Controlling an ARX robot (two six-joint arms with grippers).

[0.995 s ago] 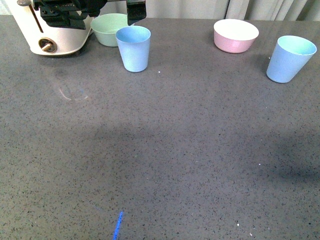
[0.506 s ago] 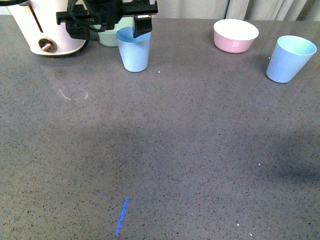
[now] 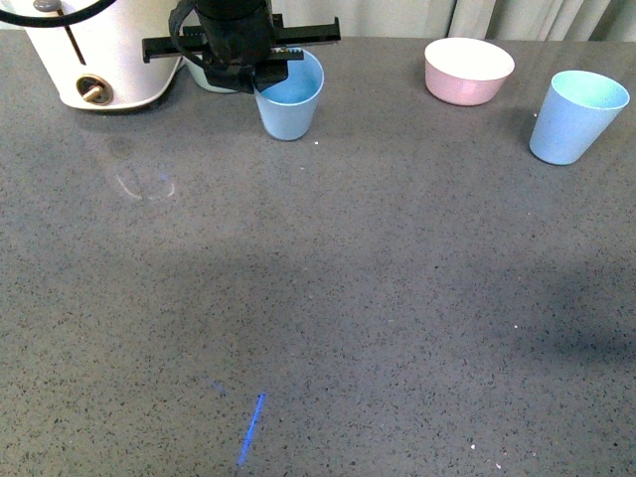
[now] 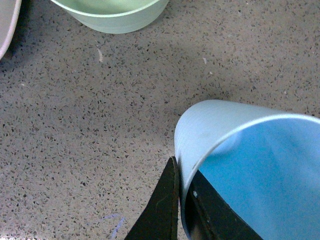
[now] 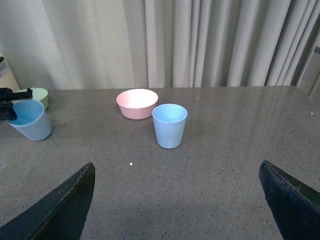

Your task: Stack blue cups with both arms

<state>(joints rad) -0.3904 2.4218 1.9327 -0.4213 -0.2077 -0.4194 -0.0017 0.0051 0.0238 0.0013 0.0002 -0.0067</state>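
**Matte black, toothed and cabled**

Left gripper [image 3: 266, 78]: bulky black block at top centre of the front view, crossed by a thin horizontal toothed rail [image 3: 308, 42], black cable [image 3: 55, 19] curving at upper left. Up close, two flat wedge-shaped fingers [image 4: 162, 212]. Right gripper [image 5: 175, 200]: dark tapered fingertips [image 5: 60, 207] in the lower corners.

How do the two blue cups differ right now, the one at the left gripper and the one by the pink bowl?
The left cup is pinched at its rim by the left gripper; the right cup stands free, with nothing touching it. The left cup leans; the right cup sits upright. Both are light blue, tapered, handleless and empty.
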